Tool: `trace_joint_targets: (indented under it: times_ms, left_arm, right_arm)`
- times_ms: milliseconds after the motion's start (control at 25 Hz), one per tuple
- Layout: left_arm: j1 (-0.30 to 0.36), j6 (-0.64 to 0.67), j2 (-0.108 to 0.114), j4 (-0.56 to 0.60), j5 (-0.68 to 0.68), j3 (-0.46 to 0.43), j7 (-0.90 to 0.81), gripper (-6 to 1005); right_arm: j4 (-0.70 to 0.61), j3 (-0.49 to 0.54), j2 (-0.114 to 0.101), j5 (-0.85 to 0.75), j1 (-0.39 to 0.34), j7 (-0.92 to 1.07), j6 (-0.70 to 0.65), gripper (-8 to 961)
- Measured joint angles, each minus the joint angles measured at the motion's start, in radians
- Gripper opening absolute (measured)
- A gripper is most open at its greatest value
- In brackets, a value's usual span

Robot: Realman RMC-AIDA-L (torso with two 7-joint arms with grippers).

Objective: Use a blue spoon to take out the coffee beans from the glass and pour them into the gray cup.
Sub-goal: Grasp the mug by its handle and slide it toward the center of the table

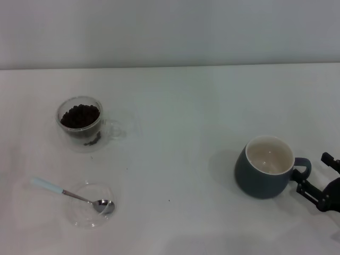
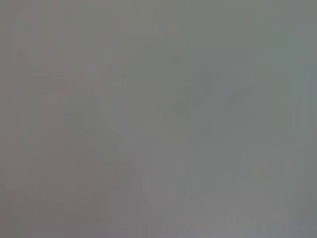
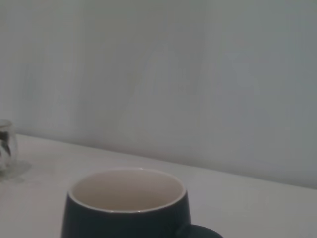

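The glass (image 1: pixel 79 123) stands at the left of the table with dark coffee beans (image 1: pixel 80 115) heaped inside. Nearer the front left, the blue spoon (image 1: pixel 64 191) lies with its metal bowl resting in a shallow clear dish (image 1: pixel 91 212). The gray cup (image 1: pixel 264 167) stands at the right, cream-white inside, with its handle pointing right. My right gripper (image 1: pixel 314 176) is open just right of that handle, one finger on each side of it. In the right wrist view the gray cup (image 3: pixel 128 213) is close below, and the glass (image 3: pixel 6 146) shows far off. My left gripper is out of view.
A white table (image 1: pixel 180 106) carries everything, with a pale wall (image 1: pixel 170 32) behind it. The left wrist view shows only a plain grey surface.
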Motion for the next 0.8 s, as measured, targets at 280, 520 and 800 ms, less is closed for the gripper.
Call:
trace_joint_targets:
  times_ms: [280,520,800]
  left_arm:
    - [0.0,0.0,0.002,0.003,0.0,0.0,0.0,890]
    - [-0.003,0.0,0.004,0.005,0.0,0.0,0.001,890]
    - [-0.005,0.0,0.004,0.015,0.0,0.0,0.001,890]
  right_arm:
    - [-0.015,0.01,0.0,0.007,0.006,-0.001,0.035,772]
    - [-0.015,0.012,0.002,0.008,0.007,-0.002,0.037,738]
    - [-0.028,0.006,0.002,0.003,0.01,0.001,0.037,575]
